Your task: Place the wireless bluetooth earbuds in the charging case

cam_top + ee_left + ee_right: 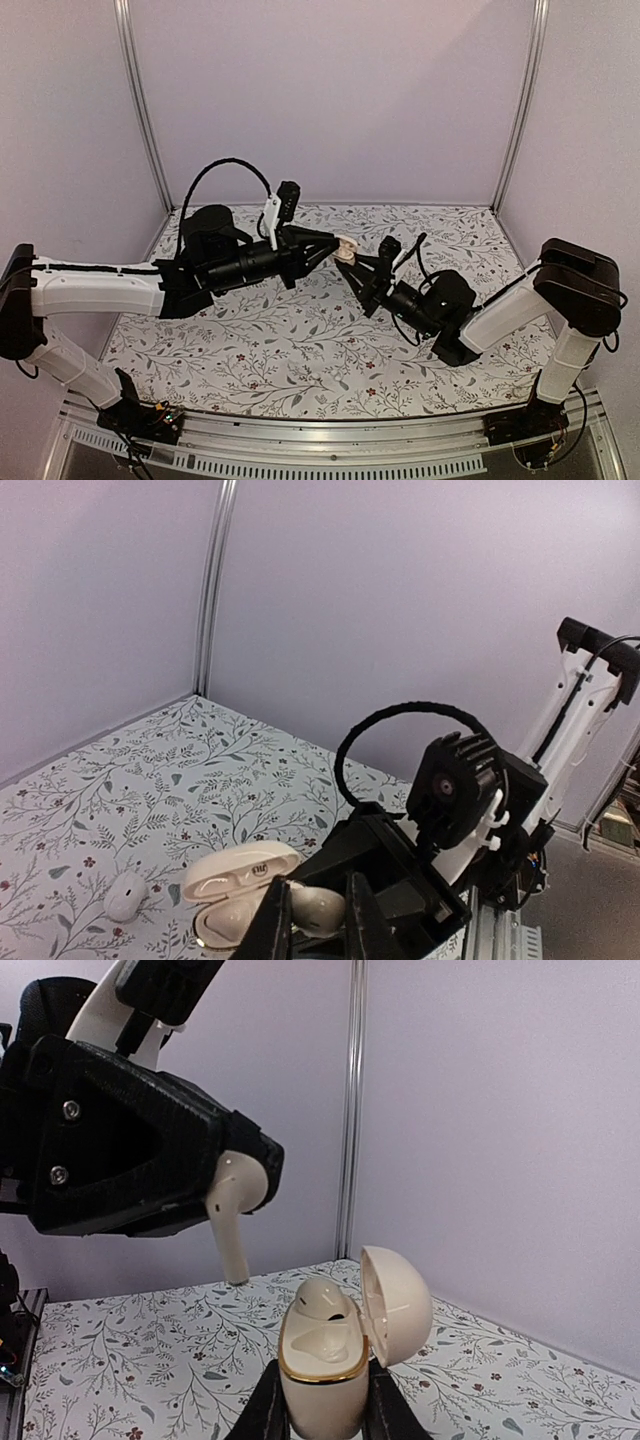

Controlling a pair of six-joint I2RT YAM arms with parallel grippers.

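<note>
My right gripper [320, 1412] is shut on the base of the white charging case [318, 1385] and holds it upright above the table, with its lid [396, 1306] hinged open. One white earbud [325, 1300] sits in the far socket. The near socket [327, 1345] is empty. My left gripper [318, 922] is shut on the second earbud [322, 910]. In the right wrist view that earbud [233, 1215] hangs stem-down, up and to the left of the case and apart from it. In the top view the left gripper [333, 248] and the right gripper [358, 268] meet at the case [346, 250].
A small white oval lump [127, 895] lies on the floral table cloth [280, 340] beside the held case. Lilac walls and metal corner posts [145, 110] close in the back and sides. Both arms stretch towards mid-table.
</note>
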